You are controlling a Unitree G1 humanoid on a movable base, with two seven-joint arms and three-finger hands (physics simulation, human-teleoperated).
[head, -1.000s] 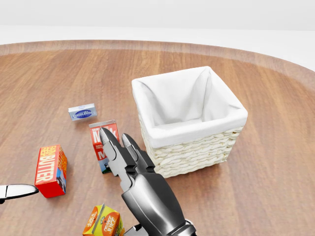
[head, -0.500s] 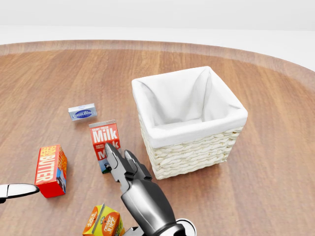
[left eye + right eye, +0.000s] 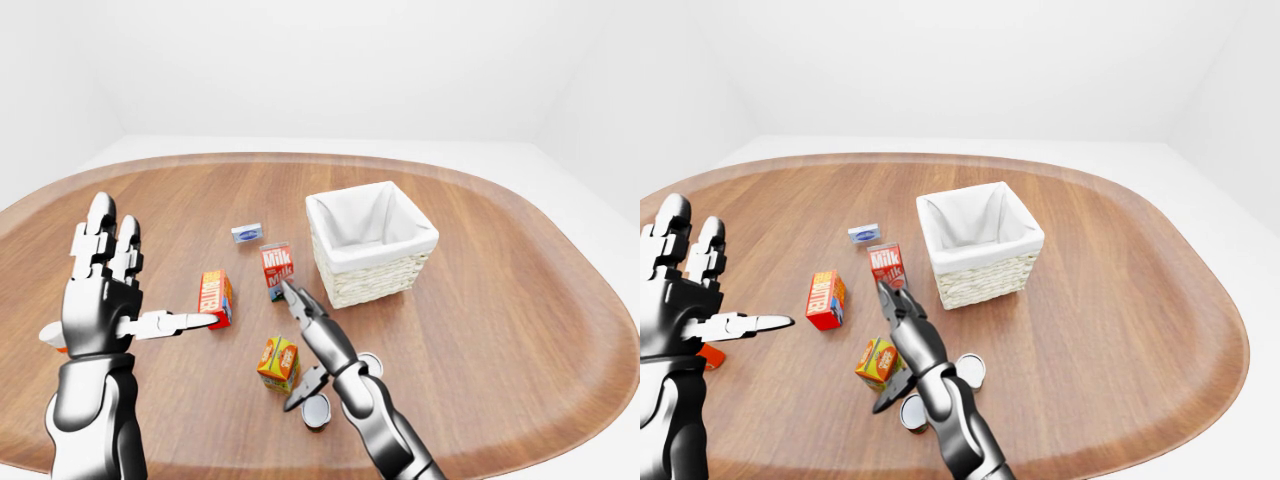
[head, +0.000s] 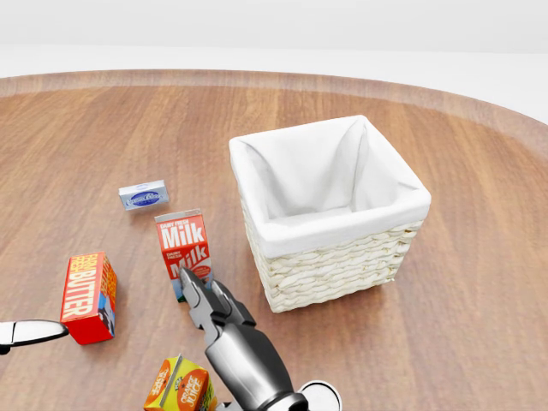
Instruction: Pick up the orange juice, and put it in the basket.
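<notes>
4 cartons (image 3: pixel 277 362), 1 basket (image 3: pixel 371 243), 2 cans (image 3: pixel 971 369)

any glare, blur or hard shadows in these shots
Head view: sharp throughout, with soft shade under the basket and a gloss highlight on the right robot hand. Left-eye view: even, diffuse light, faint shadows beside the orange juice, and bright reflections on the left robot hand. No blur anywhere.

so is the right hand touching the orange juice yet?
Not yet. In the left-eye view the right hand, fingers open, sits right beside the orange juice; a gap shows between them.
</notes>
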